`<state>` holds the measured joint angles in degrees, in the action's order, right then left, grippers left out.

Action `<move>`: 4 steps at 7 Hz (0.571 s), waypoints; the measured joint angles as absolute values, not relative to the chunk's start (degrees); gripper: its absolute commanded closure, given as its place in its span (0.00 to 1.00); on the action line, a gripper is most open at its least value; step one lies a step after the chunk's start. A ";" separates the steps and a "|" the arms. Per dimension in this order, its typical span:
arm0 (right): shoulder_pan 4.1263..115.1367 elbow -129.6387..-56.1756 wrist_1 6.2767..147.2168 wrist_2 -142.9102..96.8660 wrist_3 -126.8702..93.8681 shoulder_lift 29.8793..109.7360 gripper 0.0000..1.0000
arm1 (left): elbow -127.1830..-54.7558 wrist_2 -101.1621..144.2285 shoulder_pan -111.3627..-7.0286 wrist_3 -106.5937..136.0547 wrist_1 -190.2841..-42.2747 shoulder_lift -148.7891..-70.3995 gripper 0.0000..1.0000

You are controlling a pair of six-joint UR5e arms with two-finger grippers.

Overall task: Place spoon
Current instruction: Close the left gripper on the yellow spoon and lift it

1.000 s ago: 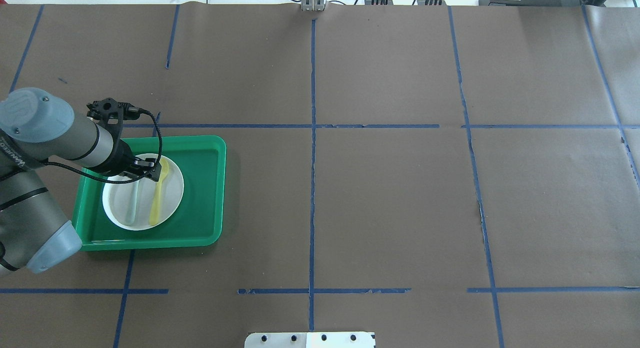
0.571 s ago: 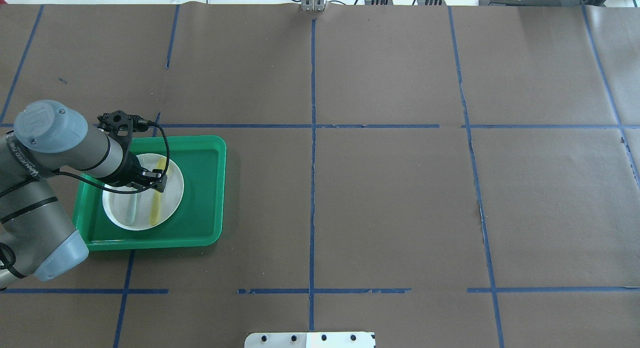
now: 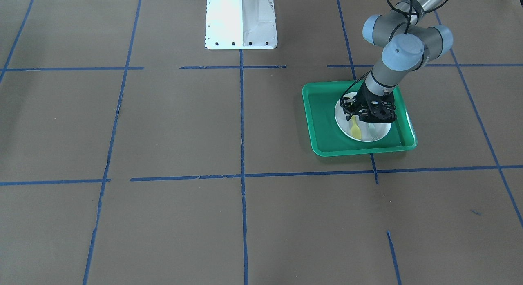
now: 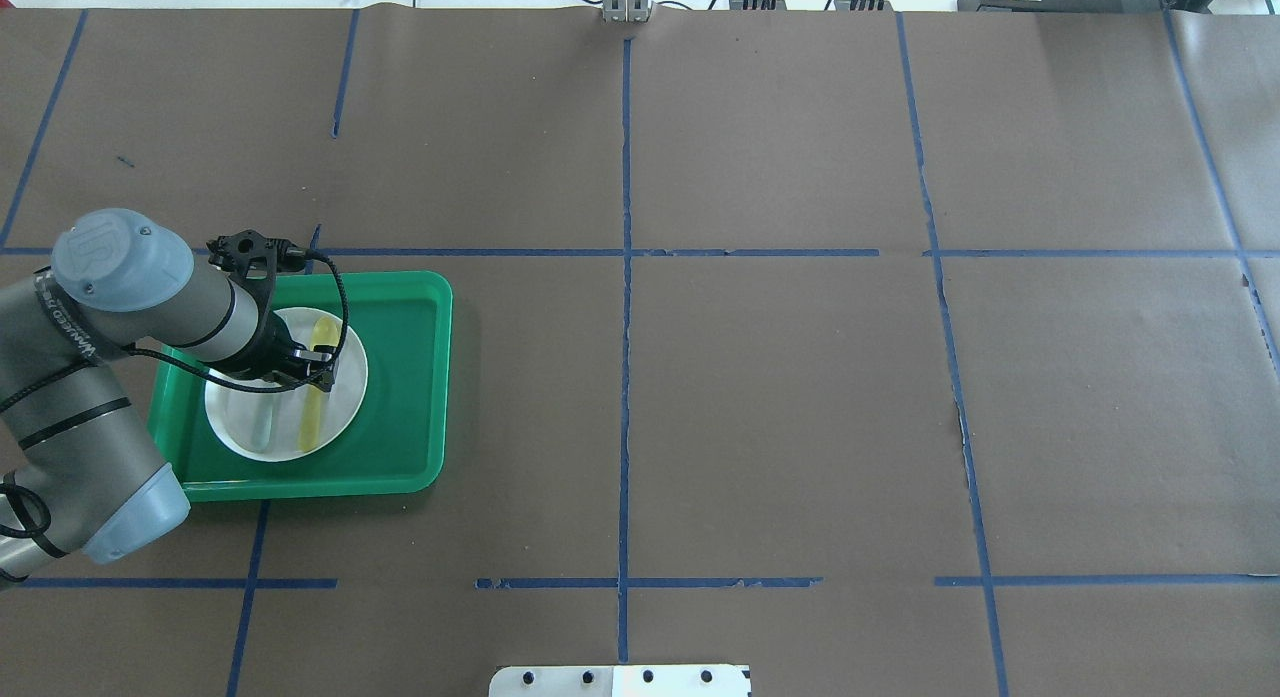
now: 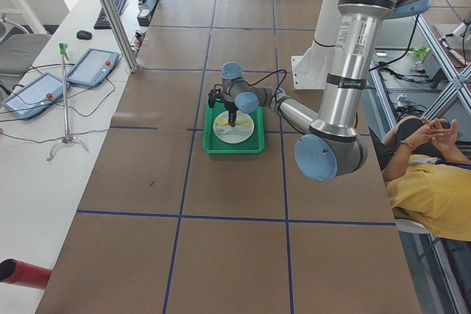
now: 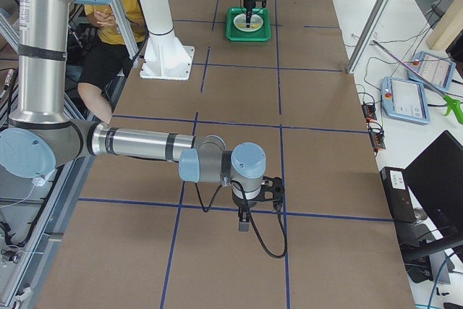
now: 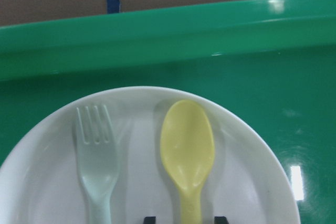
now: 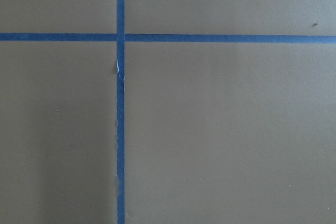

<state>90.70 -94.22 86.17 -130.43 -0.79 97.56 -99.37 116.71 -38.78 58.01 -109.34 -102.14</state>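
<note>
The yellow spoon [image 7: 186,150] lies on a white plate [image 7: 136,108] beside a pale grey-green fork [image 7: 97,161], bowl toward the tray's far rim. The plate [image 4: 345,377] sits in a green tray [image 4: 400,377]. My left gripper [image 4: 318,372] is low over the plate, open, with its fingertips [image 7: 149,217] on either side of the spoon's handle [image 4: 312,422], apart from it. In the front-facing view the gripper [image 3: 359,118] hides the handle and only the spoon's bowl [image 3: 356,130] shows. My right gripper [image 6: 244,223] hangs over bare table far off; I cannot tell its state.
The tray [image 3: 322,121] stands at the table's left side near my left arm. The brown paper table cover [image 4: 780,397] carries blue tape lines. The robot's white base [image 3: 240,19] stands at the table's edge. An operator [image 5: 430,189] sits beside the table.
My left gripper has come down and shifted a little toward me along the spoon, from over its bowl end to astride the handle. The spoon and fork have not moved.
</note>
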 measured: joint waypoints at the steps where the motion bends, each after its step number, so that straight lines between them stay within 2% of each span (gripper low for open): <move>1: 90.70 -94.22 86.16 -130.43 -0.79 97.56 0.00 | -99.28 116.74 -38.77 58.02 -109.32 -102.18 0.90; 2: 90.70 -94.22 86.19 -130.43 -0.79 97.56 0.00 | -99.27 116.75 -38.76 58.01 -109.26 -102.20 1.00; 4: 90.70 -94.22 86.21 -130.43 -0.79 97.56 0.00 | -99.60 116.74 -38.98 57.93 -109.15 -101.95 1.00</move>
<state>90.70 -94.22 86.21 -130.43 -0.79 97.56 -99.60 116.74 -38.98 57.93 -109.15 -101.95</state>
